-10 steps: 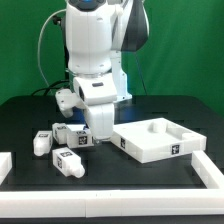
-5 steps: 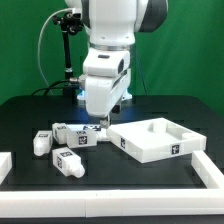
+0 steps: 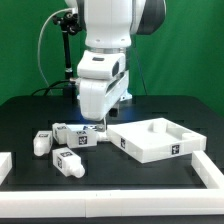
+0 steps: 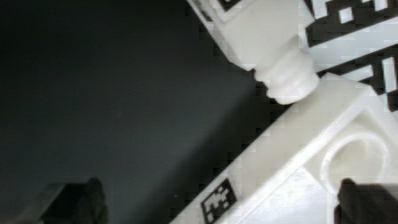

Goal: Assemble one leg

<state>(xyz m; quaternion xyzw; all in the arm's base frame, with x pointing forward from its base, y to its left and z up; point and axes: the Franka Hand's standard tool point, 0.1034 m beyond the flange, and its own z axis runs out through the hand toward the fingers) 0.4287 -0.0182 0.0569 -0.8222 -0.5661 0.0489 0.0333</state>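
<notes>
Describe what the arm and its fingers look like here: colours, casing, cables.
The arm has smooth, rounded, glossy white casing with black sections at the upper joint. A thin light grey cable loops beside it on the exterior view's left. In the wrist view the fingers show only as dark, blurred shapes.

White arm (image 3: 105, 45) hunched forward, gripper (image 3: 97, 124) pointing straight down, fingers (image 4: 75, 200) wide apart.
</notes>
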